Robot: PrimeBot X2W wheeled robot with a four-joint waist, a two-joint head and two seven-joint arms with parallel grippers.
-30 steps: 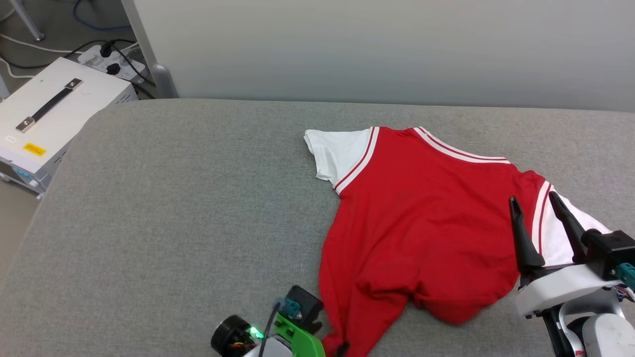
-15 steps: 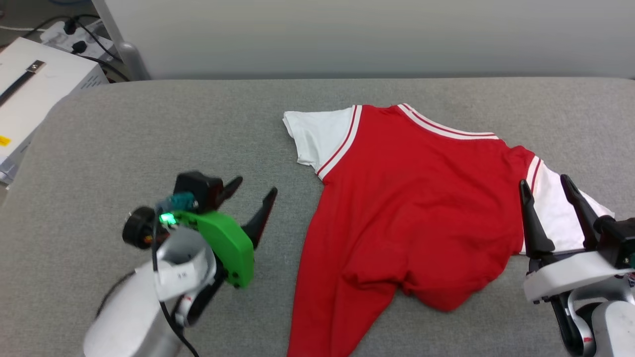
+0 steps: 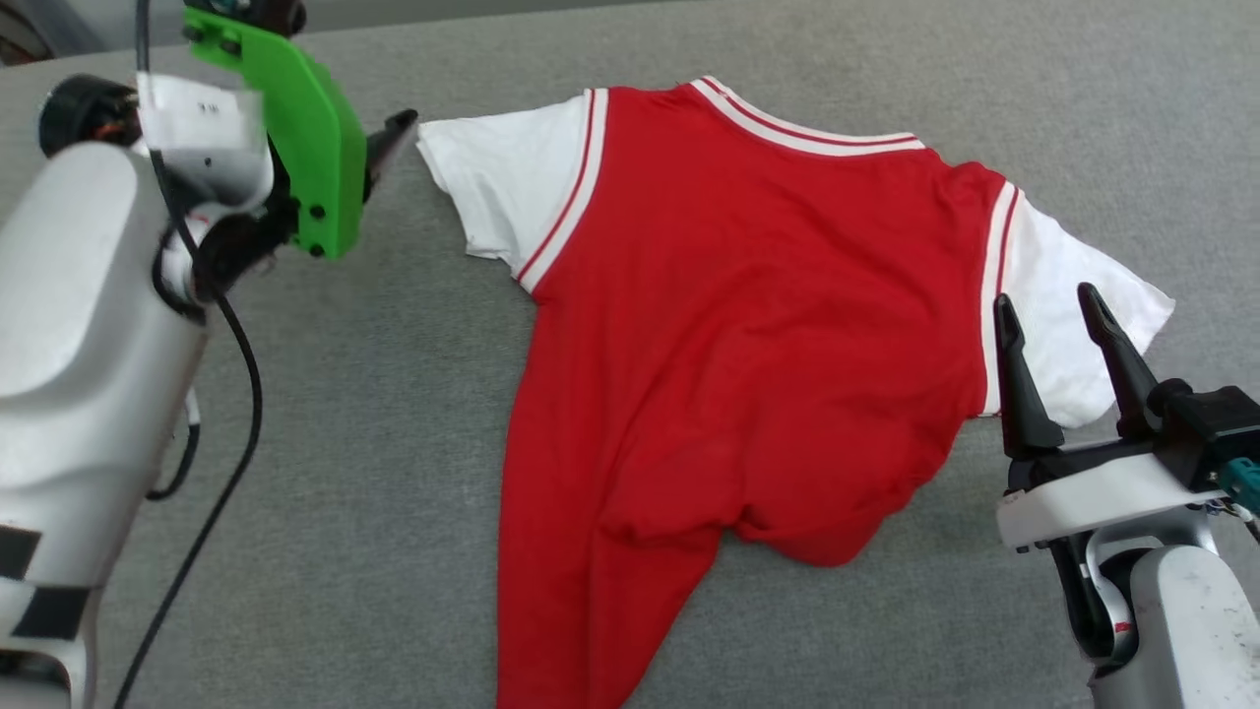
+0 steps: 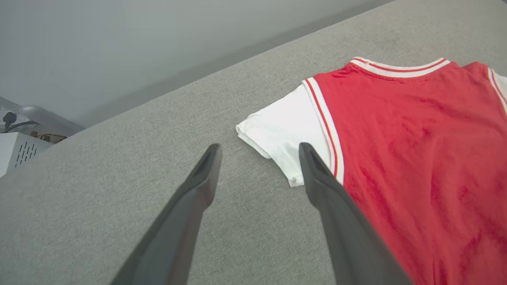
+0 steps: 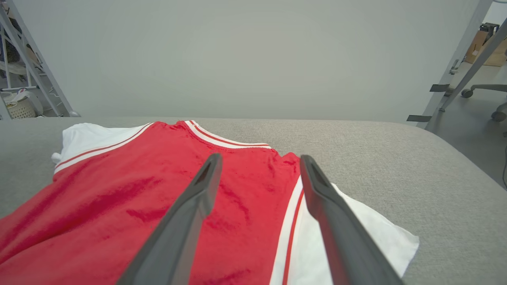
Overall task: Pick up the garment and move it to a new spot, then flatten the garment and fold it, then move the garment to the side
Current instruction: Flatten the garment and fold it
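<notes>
The garment (image 3: 728,325) lies plain red side up on the grey table (image 3: 345,443) between both arms, so flattening looks to be the step in hand. The left gripper (image 4: 259,148) hangs wide open and empty with a white sleeve (image 4: 273,130) just ahead of its tips, and the right gripper (image 3: 1045,295), equally open and empty, hovers above the other sleeve (image 3: 1063,236). Next, I judge, each must drop, pinch its sleeve edge and draw outward. The head view adds the bunched hem (image 3: 778,522) back beside the right wrist, which the wrist views miss.

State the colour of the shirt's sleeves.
The shirt's sleeves are white, with red-white striped trim; best in the head view.
</notes>
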